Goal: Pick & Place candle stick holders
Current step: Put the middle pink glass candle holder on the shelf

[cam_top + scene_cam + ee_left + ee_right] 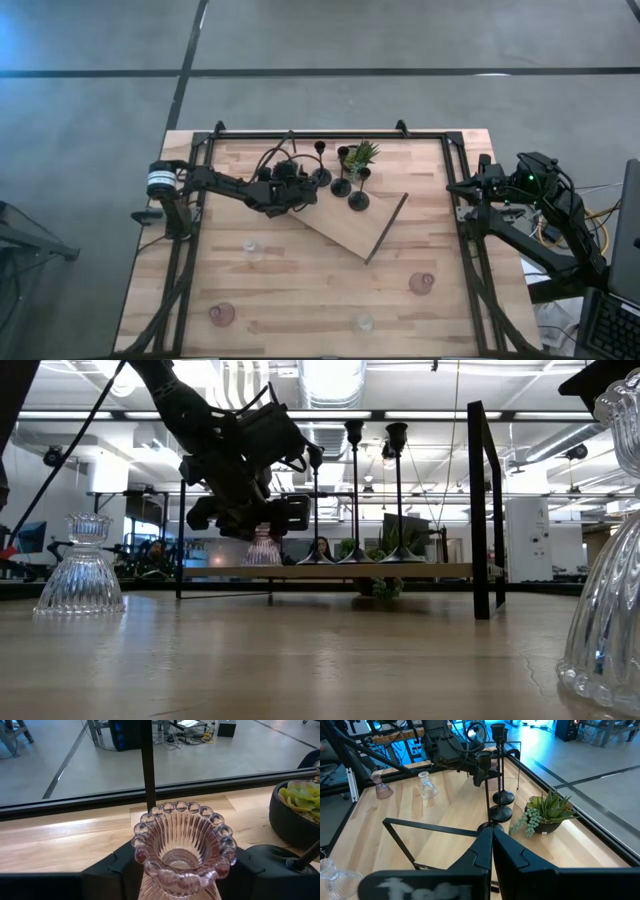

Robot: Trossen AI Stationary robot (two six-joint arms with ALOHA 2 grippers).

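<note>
Glass, pink, ribbed, with a beaded rim: the cup (183, 851) in the left pincer (175, 870) is rigid, smooth and brittle, probably light but slick, so it wants a modest squeeze low on the waist below the flared rim, not on the beads. Left pincer is opening around that waist, one dark finger (112, 872) on each side, cup upright. In the level view it stands on the left end of the wooden board (345, 232), just left of the three black stick holders (342, 172) standing on the board's far edge beside the potted plant (362, 155). Other glass cups (422, 283) sit on the bench (300, 300), well clear of the board. Right pincer (492, 851) is parked off the board's right side, fingers pressed together, holding nothing.
</note>
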